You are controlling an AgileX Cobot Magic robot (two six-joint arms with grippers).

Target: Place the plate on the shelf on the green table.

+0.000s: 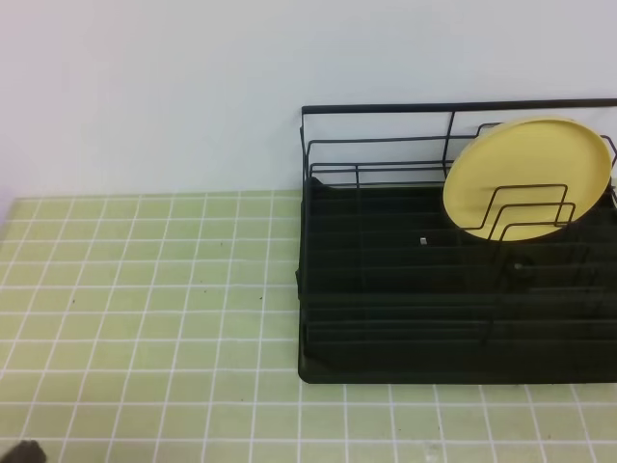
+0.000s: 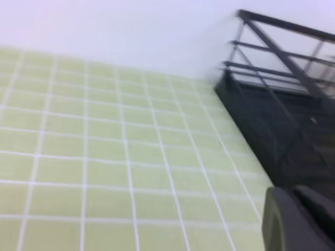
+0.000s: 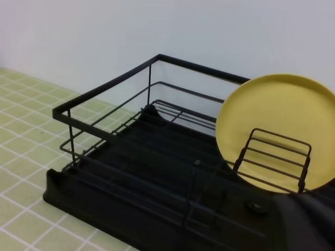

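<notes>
The pale-yellow plate [image 1: 528,178] stands on edge in the black wire shelf [image 1: 386,318], leaning against the bent-wire dividers at its back right. The right wrist view shows the plate [image 3: 277,130] the same way inside the shelf [image 3: 104,183]. The shelf rests on the green table [image 1: 145,309]. Only a dark edge of my right gripper [image 3: 309,219] shows at the lower right, apart from the plate, shut and empty. A dark part of my left gripper [image 2: 298,219] hangs over the tiles beside the shelf [image 2: 282,130], shut on nothing.
A plain white wall runs behind the table. Open green tiles [image 2: 104,157] stretch left of the shelf. A small dark corner of the left arm [image 1: 21,451] shows at the bottom left of the high view.
</notes>
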